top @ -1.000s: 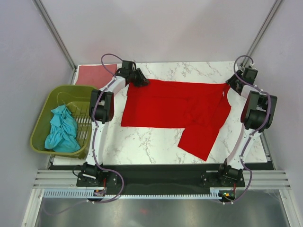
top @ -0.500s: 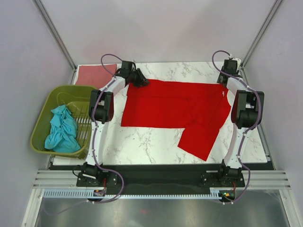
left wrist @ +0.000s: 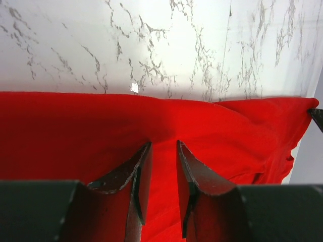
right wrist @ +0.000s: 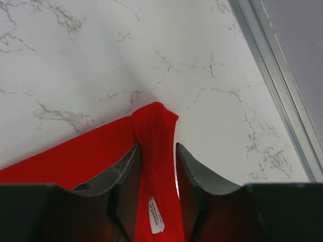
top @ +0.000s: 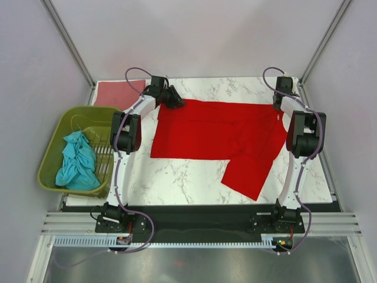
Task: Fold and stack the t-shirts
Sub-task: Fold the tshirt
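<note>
Centrally, one red t-shirt (top: 218, 132) lies spread on the tabletop (top: 177, 177). The left fingers (left wrist: 136, 176), narrowly parted, hover at its far-left edge. The right fingers (right wrist: 123, 181) straddle its bunched collar corner, grip unclear. One pink t-shirt (top: 115, 92) lies far-left, and one teal t-shirt (top: 76, 162) sits in the single basket (top: 53, 138).

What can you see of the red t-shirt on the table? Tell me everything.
The red t-shirt is bright red soft cloth, spread mostly flat on the marble table, with one part angling toward the near edge at the right. A small white neck label shows at its right end. The left claw is parted over its far left corner, the right claw still open around its bunched far right corner.
</note>
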Robot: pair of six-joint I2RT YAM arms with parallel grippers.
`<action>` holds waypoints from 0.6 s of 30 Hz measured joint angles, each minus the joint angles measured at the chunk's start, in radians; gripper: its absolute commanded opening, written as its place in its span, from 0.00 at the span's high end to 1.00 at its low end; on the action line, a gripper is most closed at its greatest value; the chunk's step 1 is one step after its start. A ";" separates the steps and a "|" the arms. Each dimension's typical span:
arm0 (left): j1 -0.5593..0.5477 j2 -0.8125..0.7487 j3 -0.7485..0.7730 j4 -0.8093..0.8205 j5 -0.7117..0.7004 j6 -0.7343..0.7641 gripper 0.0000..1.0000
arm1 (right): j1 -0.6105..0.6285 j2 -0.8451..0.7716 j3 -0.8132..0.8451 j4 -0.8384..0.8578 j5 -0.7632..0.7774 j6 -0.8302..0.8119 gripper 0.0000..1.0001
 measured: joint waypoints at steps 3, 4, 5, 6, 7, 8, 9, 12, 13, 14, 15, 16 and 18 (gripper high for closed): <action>0.002 -0.006 -0.009 -0.001 0.000 0.000 0.65 | -0.003 0.000 -0.001 -0.003 0.024 0.004 0.65; 0.002 -0.007 -0.011 -0.002 0.000 0.000 0.65 | -0.006 0.000 -0.004 0.002 0.019 0.008 0.68; 0.002 -0.008 -0.012 -0.001 0.000 0.000 0.65 | -0.012 0.000 -0.005 0.003 0.018 0.010 0.70; 0.003 -0.008 -0.013 -0.001 0.000 0.000 0.65 | -0.019 0.000 -0.010 0.010 0.007 0.016 0.75; 0.003 -0.009 -0.013 -0.002 0.000 -0.001 0.65 | -0.027 -0.001 -0.014 0.018 -0.009 0.021 0.78; 0.003 -0.009 -0.013 -0.002 0.000 -0.001 0.65 | -0.036 -0.001 -0.021 0.027 -0.031 0.027 0.82; 0.003 -0.009 -0.013 -0.002 0.000 -0.001 0.65 | -0.044 -0.001 -0.026 0.035 -0.056 0.036 0.92; 0.003 -0.009 -0.013 -0.002 0.000 -0.001 0.66 | -0.078 -0.001 -0.054 0.082 -0.173 0.080 1.00; 0.003 -0.009 -0.013 -0.002 0.000 -0.001 0.65 | -0.093 -0.001 -0.061 0.101 -0.217 0.102 1.00; 0.003 -0.009 -0.013 -0.002 0.000 -0.001 0.65 | -0.109 -0.001 -0.067 0.120 -0.257 0.123 1.00; 0.003 -0.009 -0.014 -0.002 0.000 -0.001 0.65 | -0.126 -0.001 -0.075 0.140 -0.301 0.144 1.00; 0.003 -0.009 -0.014 -0.002 0.000 -0.001 0.66 | -0.142 -0.001 -0.087 0.164 -0.346 0.167 1.00; 0.003 -0.010 -0.015 -0.001 0.000 -0.001 0.65 | -0.178 -0.002 -0.127 0.233 -0.440 0.229 1.00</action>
